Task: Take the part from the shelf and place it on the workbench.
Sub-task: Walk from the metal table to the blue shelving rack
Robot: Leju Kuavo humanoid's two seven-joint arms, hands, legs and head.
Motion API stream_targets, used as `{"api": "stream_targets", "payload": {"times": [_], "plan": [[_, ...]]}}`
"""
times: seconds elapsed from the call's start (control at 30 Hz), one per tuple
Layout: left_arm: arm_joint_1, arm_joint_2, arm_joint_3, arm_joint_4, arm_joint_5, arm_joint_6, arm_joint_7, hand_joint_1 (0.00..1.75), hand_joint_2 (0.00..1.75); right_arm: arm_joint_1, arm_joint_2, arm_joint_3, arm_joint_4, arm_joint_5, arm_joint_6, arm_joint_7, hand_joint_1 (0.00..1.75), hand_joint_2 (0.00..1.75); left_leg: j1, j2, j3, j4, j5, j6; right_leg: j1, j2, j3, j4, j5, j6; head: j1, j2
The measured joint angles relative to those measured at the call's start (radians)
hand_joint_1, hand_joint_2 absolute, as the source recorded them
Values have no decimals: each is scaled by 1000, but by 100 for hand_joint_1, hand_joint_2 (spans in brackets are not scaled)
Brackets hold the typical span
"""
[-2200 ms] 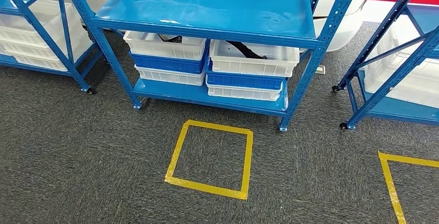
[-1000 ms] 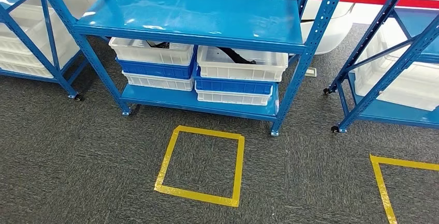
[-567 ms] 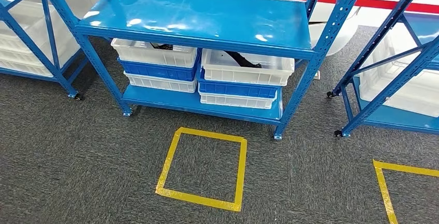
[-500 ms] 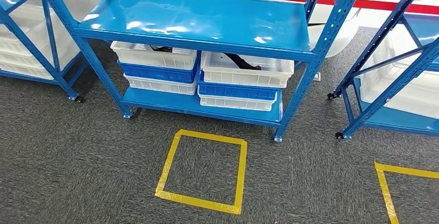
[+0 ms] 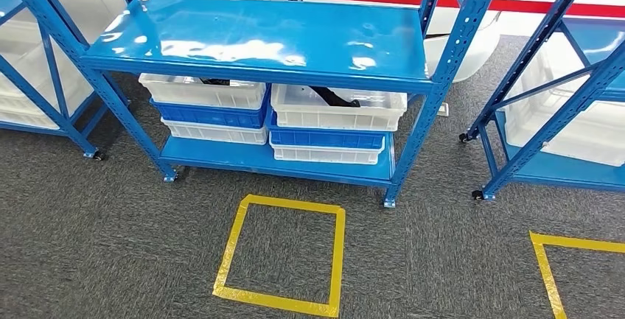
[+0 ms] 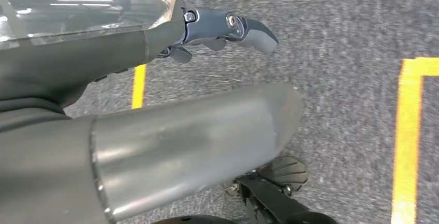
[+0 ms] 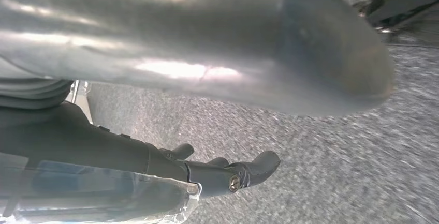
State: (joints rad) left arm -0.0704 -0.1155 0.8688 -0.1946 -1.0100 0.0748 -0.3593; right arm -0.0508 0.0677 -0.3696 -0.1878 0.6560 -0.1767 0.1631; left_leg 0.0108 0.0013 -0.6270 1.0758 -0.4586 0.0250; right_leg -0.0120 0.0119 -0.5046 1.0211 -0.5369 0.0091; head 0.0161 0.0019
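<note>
Ahead, blue shelf (image 5: 258,28) on casters; lower level carries stacked white and blue bins (image 5: 328,127). Dark part (image 5: 332,96) lies in the top right bin, another dark piece in the left stack's top bin (image 5: 203,90). Yellow tape square (image 5: 280,254) on carpet before the shelf. Left hand (image 6: 228,27) and right hand (image 7: 222,172) hang over carpet, fingers loosely extended, holding nothing.
</note>
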Motion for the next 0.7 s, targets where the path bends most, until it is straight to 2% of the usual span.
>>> {"api": "stream_targets", "payload": {"times": [0.07,0.13,0.2,0.23,0.3,0.33,0.37,0.4,0.43,0.47,0.5,0.53,0.6,0.67,0.7], "plan": [[-1,1,0,0,-1,0,0,0,0,-2,3,0,0,0,0,1,0,0,-9,1,14,-26,-10,6,2,1,2,-4,-9,12,-1,0],[-1,0,0,0,-1,0,-1,0,0,-4,3,0,0,0,0,3,0,0,-11,0,29,-41,-11,14,2,-2,10,-8,-14,23,-1,0],[0,0,1,0,-1,0,-1,0,0,-5,3,0,0,0,0,5,0,0,-6,1,55,-64,-8,25,2,-5,-8,43,-37,25,1,0],[-1,0,2,0,-1,0,-1,0,0,-5,3,0,0,0,0,5,0,0,-4,3,65,-70,-10,29,0,-6,-40,100,-56,24,2,0],[-2,0,2,0,-1,-1,-1,0,0,-4,2,-1,0,0,0,5,0,0,-4,3,77,-73,-21,33,-1,-6,-125,227,-91,25,3,0],[-2,0,3,0,-1,-1,-1,0,0,-3,2,-1,0,0,0,5,0,0,-5,1,84,-73,-28,33,-1,-6,-157,261,-89,32,3,0],[-1,-1,3,0,-1,-2,-1,0,0,-1,1,-1,0,0,0,5,0,0,-4,-1,92,-73,-35,32,-2,-6,-170,257,-71,41,3,0],[0,-2,3,0,-1,-2,-1,0,0,1,1,-1,0,0,0,6,0,0,-4,-3,103,-73,-43,30,-4,-7,-163,213,-35,53,3,0],[1,-2,3,0,-1,-3,-1,0,0,2,0,-1,0,0,0,6,0,0,-3,-5,113,-72,-52,26,-6,-9,-141,141,10,64,3,0],[1,-2,4,0,-1,-3,-1,0,0,3,1,-2,0,0,0,6,0,0,-4,-5,121,-72,-61,21,-7,-12,-119,77,46,67,3,0],[1,-2,4,0,-2,-3,-1,0,0,2,1,-2,0,-1,0,7,0,0,-6,-6,128,-72,-71,15,-6,-13,-99,28,71,63,2,0],[0,-2,4,0,-2,-3,-1,0,0,1,1,-2,0,-1,0,7,0,0,-8,-5,131,-72,-79,9,-4,-14,-88,3,80,52,2,0],[-2,-2,4,0,-4,-3,-2,0,0,-2,1,-2,0,-2,0,7,0,0,-8,-4,137,-76,-89,-2,0,-12,-81,-1,75,28,0,0],[-3,-2,4,0,-4,-3,-2,0,0,-1,0,-3,0,-2,0,9,0,0,-3,-4,137,-62,-102,-11,-7,-11,-71,-6,70,13,0,0],[-3,-3,4,-1,-4,-3,-2,0,0,0,0,-3,0,-1,0,10,0,0,-1,-4,124,-32,-117,-15,-11,-10,-64,-8,67,5,-1,0]]}}
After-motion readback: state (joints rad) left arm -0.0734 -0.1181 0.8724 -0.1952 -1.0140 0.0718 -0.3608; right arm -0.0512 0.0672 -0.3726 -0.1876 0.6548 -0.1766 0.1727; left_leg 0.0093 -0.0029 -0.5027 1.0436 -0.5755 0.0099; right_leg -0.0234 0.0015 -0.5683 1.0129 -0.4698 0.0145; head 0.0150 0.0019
